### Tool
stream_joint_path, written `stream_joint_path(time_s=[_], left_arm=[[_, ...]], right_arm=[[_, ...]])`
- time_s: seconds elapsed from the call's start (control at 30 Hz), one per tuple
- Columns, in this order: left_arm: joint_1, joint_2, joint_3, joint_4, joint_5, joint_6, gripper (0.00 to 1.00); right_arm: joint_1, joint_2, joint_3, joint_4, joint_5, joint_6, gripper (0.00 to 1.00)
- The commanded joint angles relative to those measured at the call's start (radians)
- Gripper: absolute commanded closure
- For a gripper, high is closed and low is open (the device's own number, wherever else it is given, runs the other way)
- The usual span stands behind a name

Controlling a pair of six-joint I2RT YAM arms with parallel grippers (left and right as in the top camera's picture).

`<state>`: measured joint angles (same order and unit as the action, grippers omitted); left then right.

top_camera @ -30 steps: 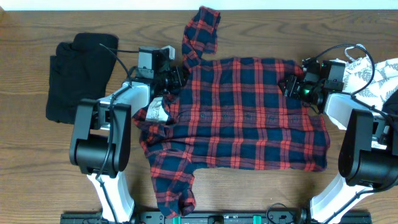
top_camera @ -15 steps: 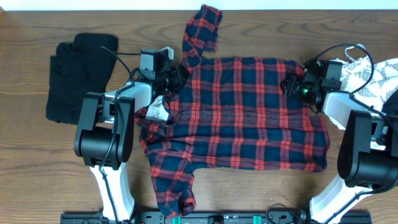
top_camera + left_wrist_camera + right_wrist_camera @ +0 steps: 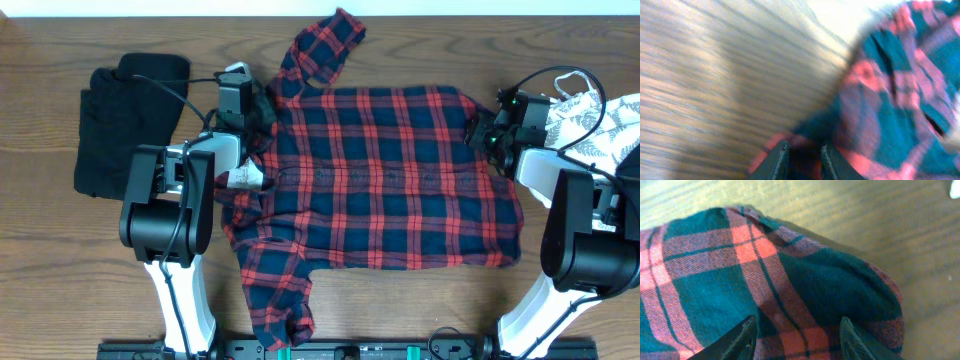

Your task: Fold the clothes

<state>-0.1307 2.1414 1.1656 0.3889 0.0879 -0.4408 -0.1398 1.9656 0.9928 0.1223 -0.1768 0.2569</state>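
At far left, we observed a black garment [image 3: 125, 125] heaped on the table [image 3: 60, 260]. The left pincer [image 3: 803, 152] was clenched on the shoulder edge of the plaid shirt [image 3: 390, 180], which lay spread across the table's middle. The right pincer [image 3: 797, 327] was open over the shirt's opposite edge. A leaf-print garment [image 3: 605, 125] lay at far right.

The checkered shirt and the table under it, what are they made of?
The shirt looks like soft woven cloth, maybe flannel: matte, rumpled into folds, and faintly fuzzy close up. The table looks like wood, or a wood-look top: brown, with long grain lines and a slight sheen.
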Motion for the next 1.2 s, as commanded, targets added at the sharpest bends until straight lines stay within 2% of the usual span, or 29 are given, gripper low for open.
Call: stream_joint_path(time_s=[0.0, 0.27, 0.4, 0.5, 0.7, 0.83, 0.87, 0.93, 1.13, 1.17], left_arm=[[0.016, 0.029, -0.007, 0.019, -0.126, 0.005, 0.77], [0.019, -0.001, -0.007, 0.016, -0.035, 0.007, 0.77], [0.026, -0.095, -0.007, -0.014, -0.024, 0.074, 0.77], [0.042, -0.202, -0.007, -0.111, -0.015, 0.085, 0.77], [0.060, -0.445, -0.007, -0.491, 0.028, 0.085, 0.76], [0.059, -0.582, -0.007, -0.827, 0.037, 0.084, 0.74], [0.059, -0.602, -0.008, -0.898, 0.037, 0.084, 0.70], [0.059, -0.640, -0.008, -1.069, 0.037, 0.084, 0.69], [0.059, -0.658, -0.011, -1.415, 0.037, 0.084, 0.69], [0.059, -0.658, -0.015, -1.460, 0.045, 0.085, 0.69]], right_arm=[[-0.003, 0.055, -0.008, -0.007, 0.005, 0.012, 0.48], [-0.005, 0.053, -0.007, -0.003, -0.071, 0.011, 0.42], [-0.012, 0.005, -0.007, -0.004, -0.136, -0.002, 0.38], [-0.021, -0.076, -0.007, -0.030, -0.142, -0.014, 0.36], [-0.023, -0.316, -0.007, -0.209, -0.099, -0.065, 0.32], [-0.021, -0.471, -0.007, -0.441, -0.095, -0.064, 0.31], [-0.021, -0.499, -0.007, -0.509, -0.101, -0.064, 0.30], [-0.021, -0.549, -0.007, -0.661, -0.101, -0.063, 0.28], [-0.021, -0.582, -0.008, -1.006, -0.100, -0.034, 0.12], [-0.021, -0.582, -0.008, -1.040, -0.100, -0.016, 0.01]])
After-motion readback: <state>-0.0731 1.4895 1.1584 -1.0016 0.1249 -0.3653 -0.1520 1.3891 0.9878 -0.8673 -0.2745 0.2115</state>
